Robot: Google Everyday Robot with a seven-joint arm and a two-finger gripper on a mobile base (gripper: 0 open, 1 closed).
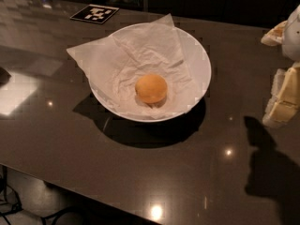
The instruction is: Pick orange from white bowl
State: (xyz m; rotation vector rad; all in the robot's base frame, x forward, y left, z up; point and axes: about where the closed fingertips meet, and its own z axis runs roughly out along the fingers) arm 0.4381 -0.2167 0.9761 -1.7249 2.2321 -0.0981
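The orange (151,88) is small, round and yellow-orange. It lies in the middle of the white bowl (201,67), on crumpled white paper (126,55) that sticks out past the bowl's left and far rim. The bowl stands on a dark glossy table (140,172). My gripper (283,95) is at the right edge of the view, pale white and yellowish, well to the right of the bowl and above the table. It touches neither the bowl nor the orange. Part of it is cut off by the frame's edge.
A black-and-white marker tag (94,13) lies flat at the far side of the table, left of the bowl. The gripper's shadow (269,168) falls on the table at the lower right. The table's near edge runs along the bottom left, with floor below.
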